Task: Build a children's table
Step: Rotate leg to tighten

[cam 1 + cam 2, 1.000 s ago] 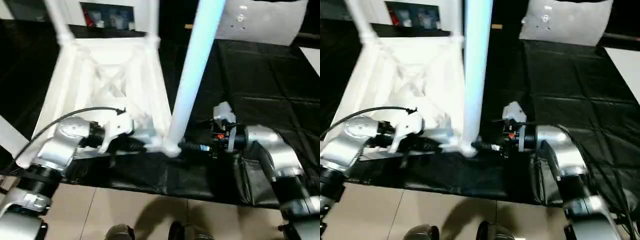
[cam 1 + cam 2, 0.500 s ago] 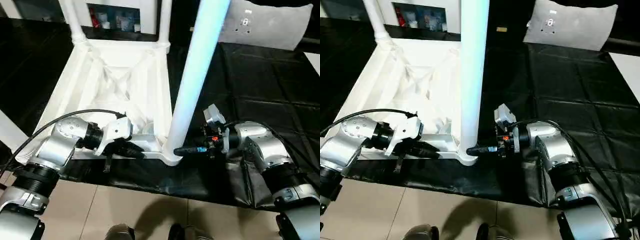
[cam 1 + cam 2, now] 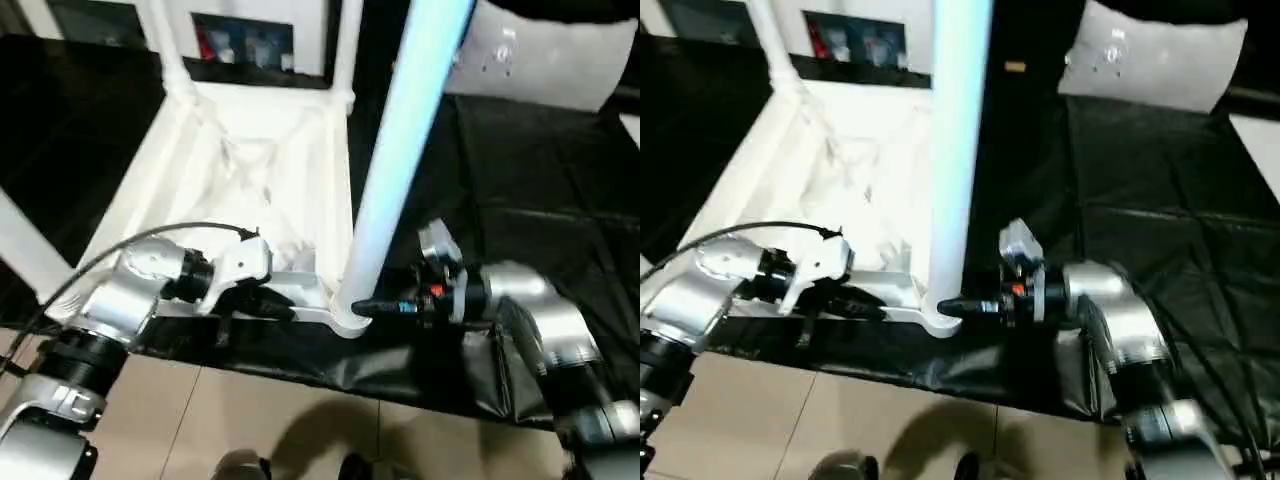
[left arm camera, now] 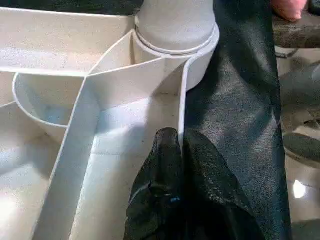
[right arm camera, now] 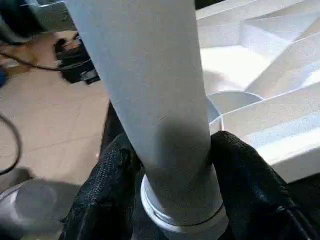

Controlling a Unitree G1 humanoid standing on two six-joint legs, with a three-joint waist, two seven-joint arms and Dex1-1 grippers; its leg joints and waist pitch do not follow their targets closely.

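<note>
The children's table lies upside down on a black mat, its white ribbed underside point(image 3: 250, 170) facing up. A tall white leg point(image 3: 400, 150) stands in the near right corner socket point(image 4: 175, 25). My right gripper point(image 3: 365, 305) is shut on the base of that leg, one black finger point(image 5: 107, 185) on each side of the tube. My left gripper point(image 3: 285, 310) is shut on the thin near rim point(image 4: 181, 115) of the top, just left of that socket. Two more legs point(image 3: 165, 50) point(image 3: 345, 50) stand at the far corners, and another leg point(image 3: 25, 250) crosses the left edge.
The black mat point(image 3: 540, 200) covers the work table to the right and ends in front at beige tiles point(image 3: 200, 420). A white cabinet with shelves point(image 3: 250, 40) stands behind the table. A white padded panel point(image 3: 540, 60) lies at the back right.
My right gripper's fingers have closed in around the base of the near right leg. The left gripper has kept its hold on the rim. The camera has shifted.
</note>
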